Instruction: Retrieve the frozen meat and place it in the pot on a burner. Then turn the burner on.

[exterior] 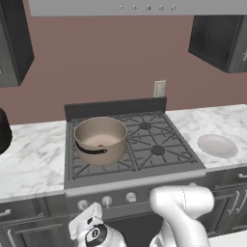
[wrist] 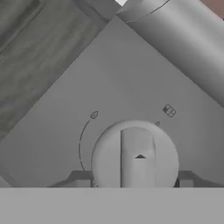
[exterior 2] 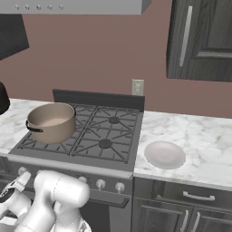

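One gripper [wrist: 134,183] low, clamped on stove knob [wrist: 134,155]

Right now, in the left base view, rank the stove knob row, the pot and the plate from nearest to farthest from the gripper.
1. Stove knobs: just above the gripper, on the front panel.
2. Pot: front-left burner, behind the knobs.
3. Plate: far right, on the counter.

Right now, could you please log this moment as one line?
meat: in pot | pot: front-left burner | tool: shut on knob
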